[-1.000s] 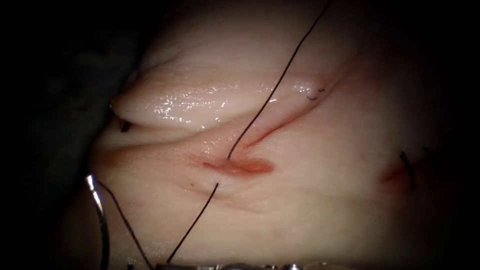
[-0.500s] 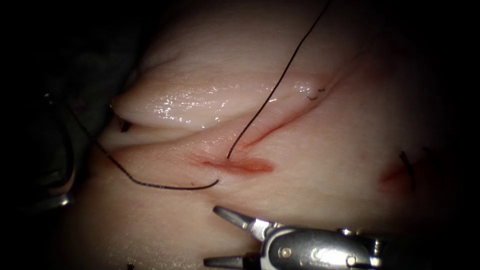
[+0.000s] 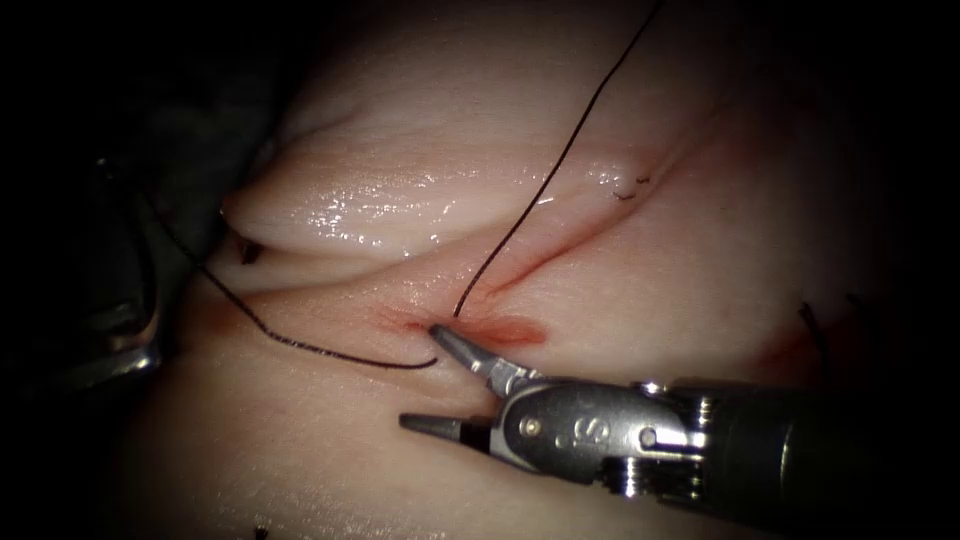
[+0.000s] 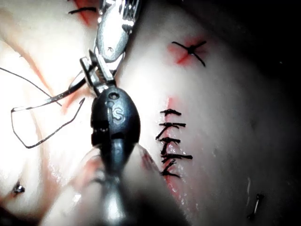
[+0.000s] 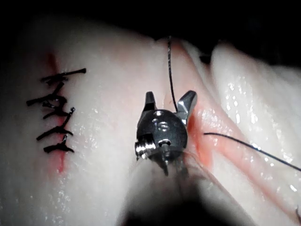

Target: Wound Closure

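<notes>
Endoscope: right tool (image 3: pixel 428 380) jaws spread, empty; upper jaw tip touching red fluid (image 3: pixel 500 330) at cut (image 3: pixel 560 255), thread (image 3: pixel 560 160) entry just beside. Thread tail runs left to left tool (image 3: pixel 130 345); jaw state unclear. Open tissue (image 3: pixel 330 460) below.

Left wrist: left tool (image 4: pixel 96 77) pinching needle (image 4: pixel 51 99) over tissue.

Right wrist: right jaws spread, thread between the tips.

Left tool (image 4: pixel 96 75) over tissue (image 4: pixel 225 117), clamped on needle (image 4: pixel 47 100).
Thread (image 4: pixel 35 141) loops beside it; stitch row (image 4: pixel 170 141) opposite.
</notes>
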